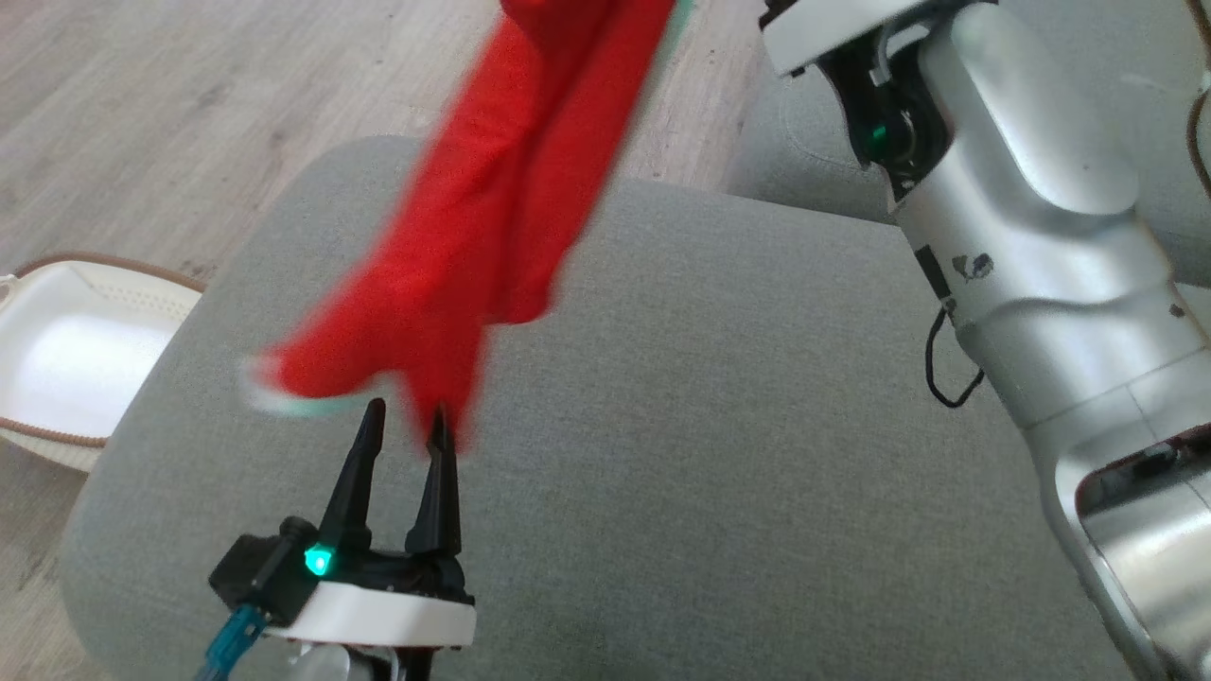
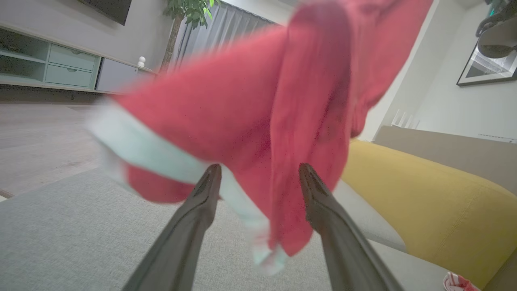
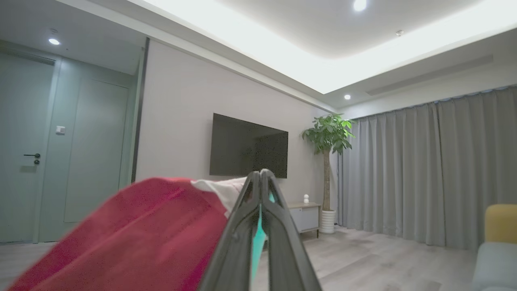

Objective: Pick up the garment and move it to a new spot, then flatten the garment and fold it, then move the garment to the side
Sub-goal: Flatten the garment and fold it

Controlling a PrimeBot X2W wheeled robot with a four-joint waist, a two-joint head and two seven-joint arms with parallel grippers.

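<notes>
Cushion [image 1: 757,426], grey, woven and faintly pebbled, with rounded corners, spreads from the middle of the head view out to 6 o'clock. Garment [image 1: 492,218], a soft red knit with a pale mint band [image 2: 153,153] at its hem, hangs in the air above it from 12 o'clock down toward 8 o'clock. It is bunched in long folds and blurred, so it is probably swinging.

To set it down well, I judge, lower it slowly so the hem lands first. Let the swing die, then spread the cloth from a corner rather than let it heap.

Basket [image 1: 123,284], white with a brown rim, sits at 9 o'clock. Right gripper [image 3: 260,173] is pinched tight on the garment's top edge and carries it. Left gripper [image 1: 407,411] stands fully spread at the lowest tip, gripping nothing.
</notes>
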